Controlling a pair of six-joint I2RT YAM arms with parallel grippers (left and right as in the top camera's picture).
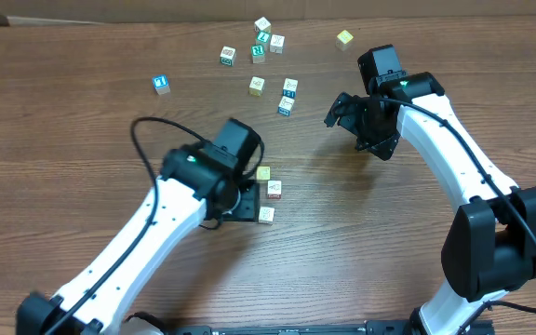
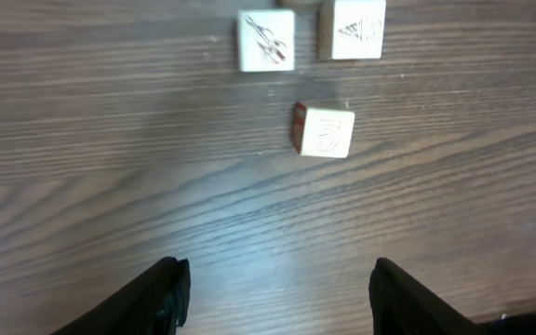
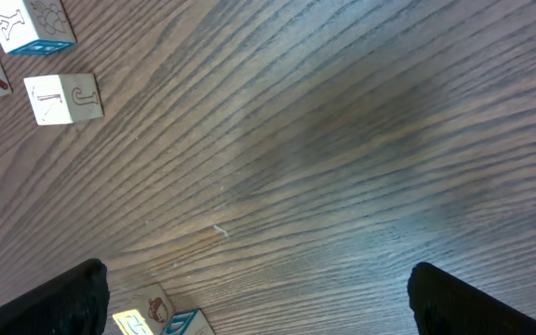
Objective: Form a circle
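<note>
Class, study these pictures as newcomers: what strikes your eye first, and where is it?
A white left arm and right arm reach over the wooden table. The left claw stands open just short of a small cluster of cubes near the middle; the right claw hangs open over bare wood. Along the far side lie scattered cubes, some blue or green faced.

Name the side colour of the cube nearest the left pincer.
Red, on the cube, clearest in left wrist view.
</note>
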